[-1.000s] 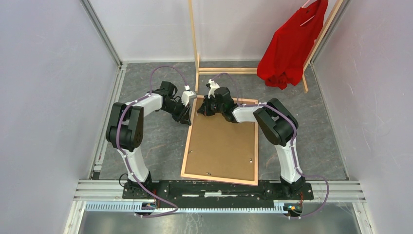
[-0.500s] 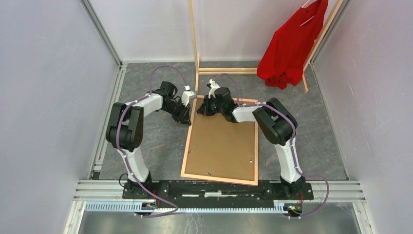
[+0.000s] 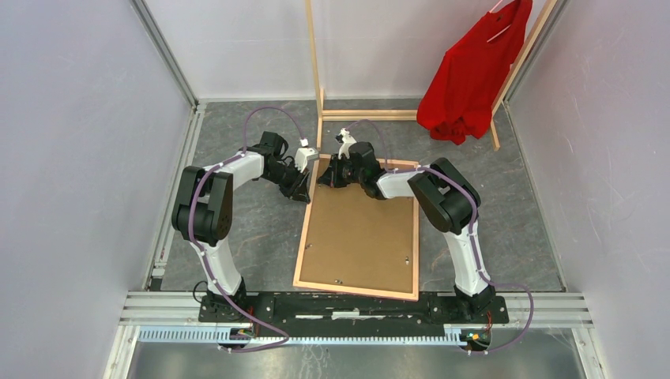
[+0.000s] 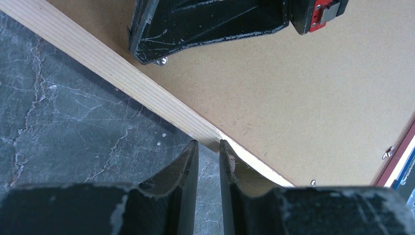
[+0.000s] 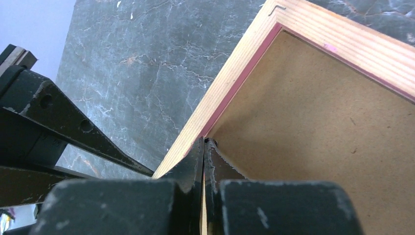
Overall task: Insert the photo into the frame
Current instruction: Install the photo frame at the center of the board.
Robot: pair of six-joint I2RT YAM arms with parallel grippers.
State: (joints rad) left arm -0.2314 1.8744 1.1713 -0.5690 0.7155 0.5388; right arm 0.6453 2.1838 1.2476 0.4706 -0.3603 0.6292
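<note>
The frame point(image 3: 359, 237) lies face down on the grey table, brown board backing up, light wood edges all round. My left gripper point(image 3: 304, 188) sits low at the frame's left wood edge point(image 4: 122, 78) near the far corner. Its fingertips point(image 4: 209, 143) stand a narrow gap apart, with the frame's wood edge showing between them, right at the wood. My right gripper point(image 3: 324, 178) is shut, its tips point(image 5: 204, 141) pressed at the seam where the backing meets the pink inner lip of the frame point(image 5: 254, 63). The right gripper's black fingers point(image 4: 210, 24) also cross the top of the left wrist view. The photo is out of view.
A bare-wood clothes rack point(image 3: 316, 71) stands at the back with a red shirt point(image 3: 470, 75) hanging on its right. Pale walls close in both sides. A metal rail point(image 3: 355, 304) with the arm bases runs along the near edge.
The right gripper has crept slightly left along the frame's far end. The left gripper has stayed in place, its jaws barely narrower.
</note>
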